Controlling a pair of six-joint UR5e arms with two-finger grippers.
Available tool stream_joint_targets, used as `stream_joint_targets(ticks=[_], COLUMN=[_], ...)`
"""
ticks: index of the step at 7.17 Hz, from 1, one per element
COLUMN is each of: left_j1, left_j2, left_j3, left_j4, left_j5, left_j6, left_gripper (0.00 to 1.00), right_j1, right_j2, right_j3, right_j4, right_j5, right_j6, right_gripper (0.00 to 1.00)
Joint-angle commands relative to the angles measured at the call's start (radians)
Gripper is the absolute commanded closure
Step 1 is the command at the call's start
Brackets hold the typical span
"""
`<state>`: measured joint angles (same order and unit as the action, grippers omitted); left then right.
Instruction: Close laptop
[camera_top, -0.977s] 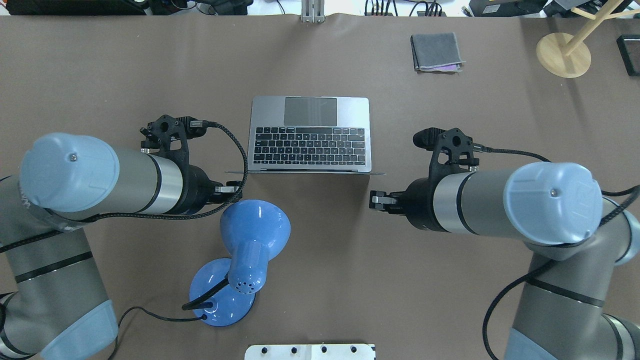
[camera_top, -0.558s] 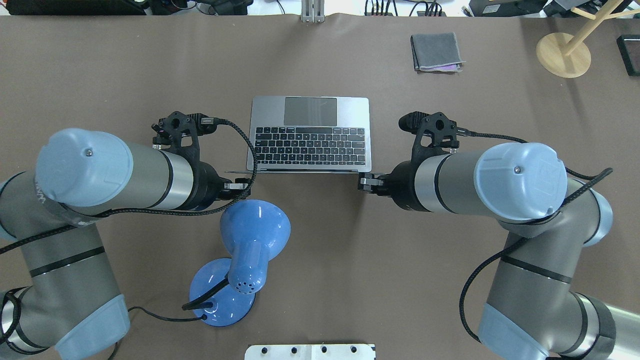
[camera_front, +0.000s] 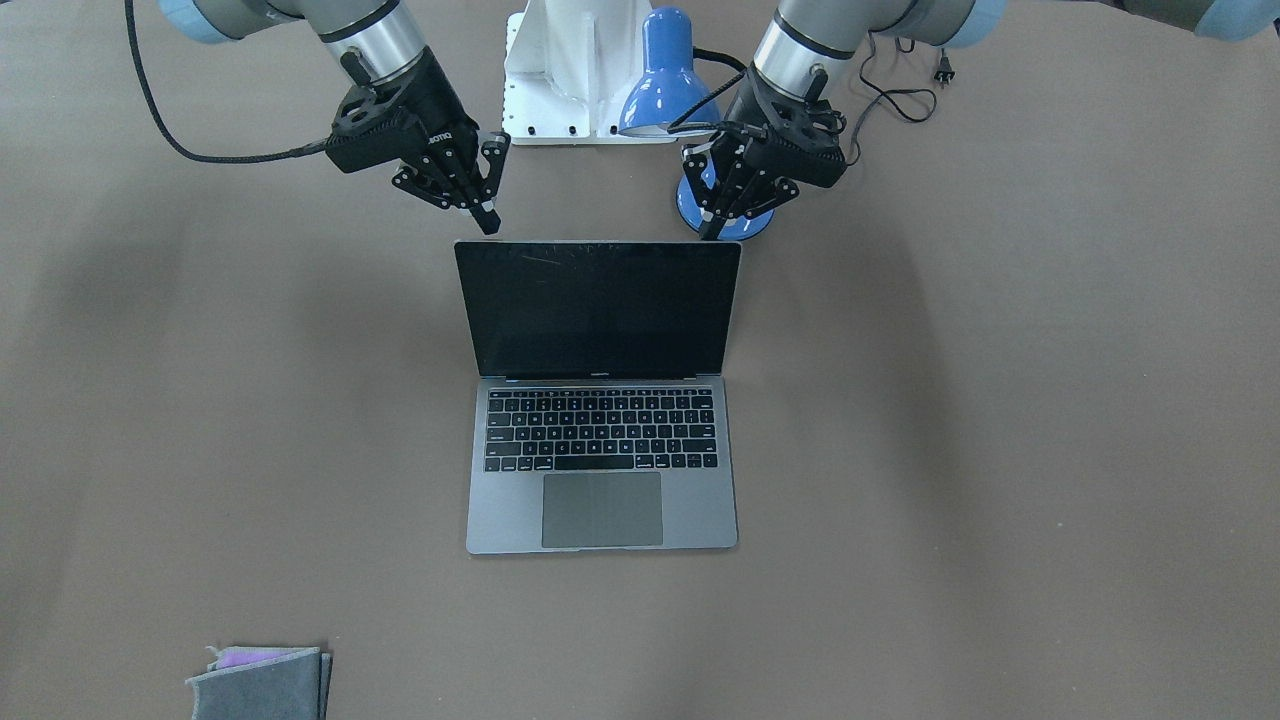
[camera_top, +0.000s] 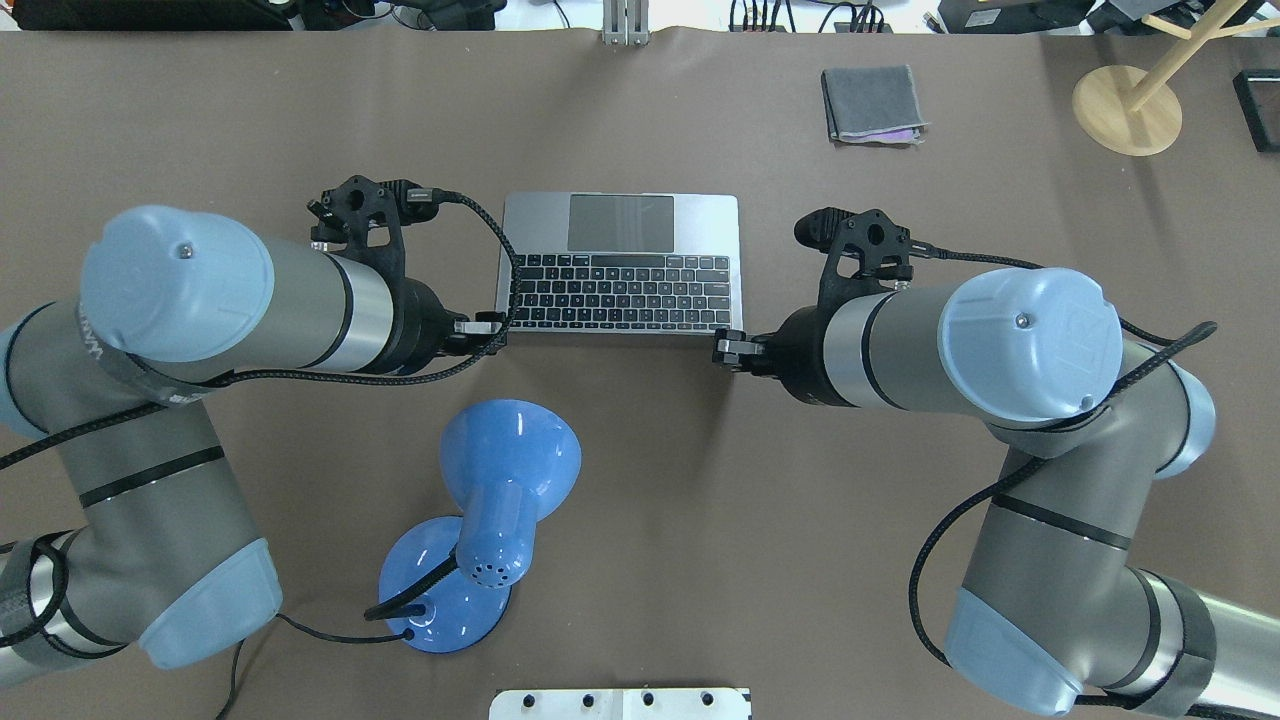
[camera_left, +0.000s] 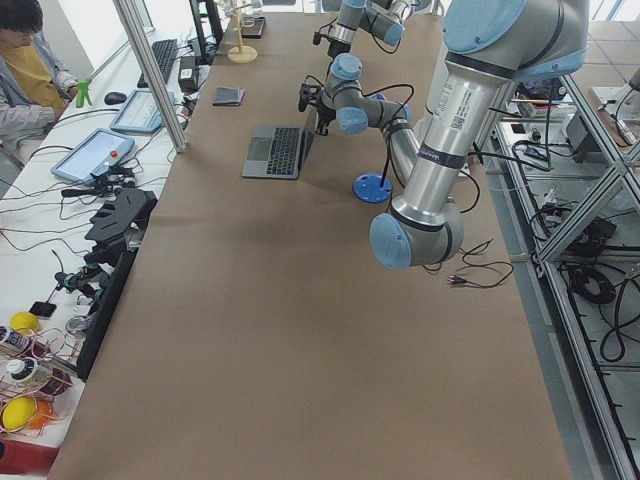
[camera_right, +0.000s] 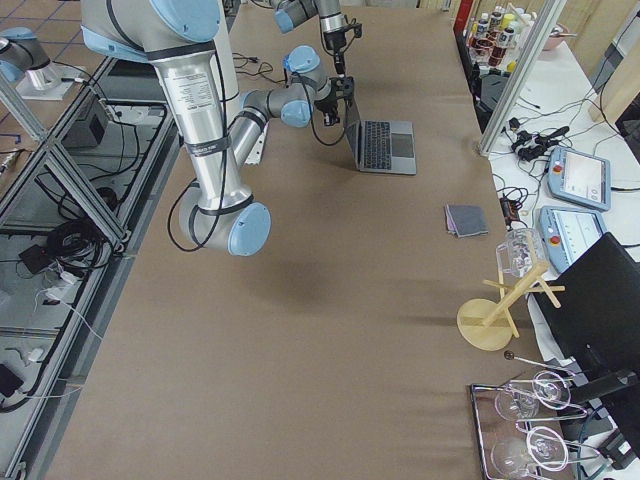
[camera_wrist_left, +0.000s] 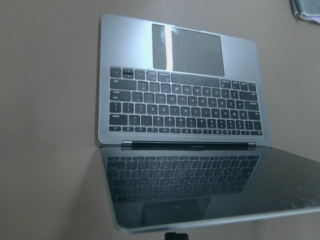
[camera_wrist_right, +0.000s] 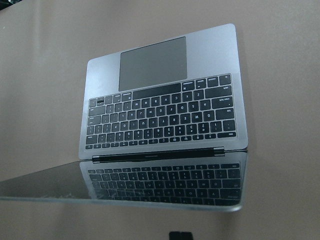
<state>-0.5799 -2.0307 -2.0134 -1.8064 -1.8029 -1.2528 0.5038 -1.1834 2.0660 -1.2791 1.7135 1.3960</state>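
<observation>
The laptop (camera_front: 600, 505) lies open in the middle of the table, its black screen (camera_front: 597, 310) upright and facing away from the robot. It also shows in the overhead view (camera_top: 620, 215) and both wrist views (camera_wrist_left: 180, 100) (camera_wrist_right: 160, 115). My left gripper (camera_front: 708, 230) is shut and empty, its tip at the lid's top corner on the robot's left, behind the lid (camera_top: 487, 325). My right gripper (camera_front: 488, 222) is shut and empty at the other top corner (camera_top: 722, 348). I cannot tell whether the tips touch the lid.
A blue desk lamp (camera_top: 500, 480) stands just behind the left gripper, its cable trailing to the left. A folded grey cloth (camera_top: 872, 103) and a wooden stand (camera_top: 1127, 108) are at the far right. The robot's white base plate (camera_top: 620, 703) is at the near edge.
Both arms have moved forward and inward, bringing their shut grippers up to the lid's top corners. The lid's top edge looks a little farther forward.
</observation>
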Motion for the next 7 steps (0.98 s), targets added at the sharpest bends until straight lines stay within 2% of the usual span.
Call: stream_joint_targets(ticks=[1,5,7], left_j1=[-0.040,-0.106,-0.130], left_j2=[-0.032,-0.127,-0.173], left_j3=[0.031,0.151,0.226], left_j4=[-0.001,-0.019,-0.039], left_j5=[-0.003,-0.004,-0.004], left_j6=[0.013,0.012,0.012], left_gripper=[1.00,1.00,1.00], right_j1=[0.016,0.122,0.163], right_j2=[0.011,0.103,0.180], right_j3=[-0.009,-0.119,-0.238], right_j4=[-0.002,0.004,0.006], right_j5=[0.000,0.008,0.014], right_j6=[0.001,-0.002,-0.014], right_gripper=[1.00,1.00,1.00])
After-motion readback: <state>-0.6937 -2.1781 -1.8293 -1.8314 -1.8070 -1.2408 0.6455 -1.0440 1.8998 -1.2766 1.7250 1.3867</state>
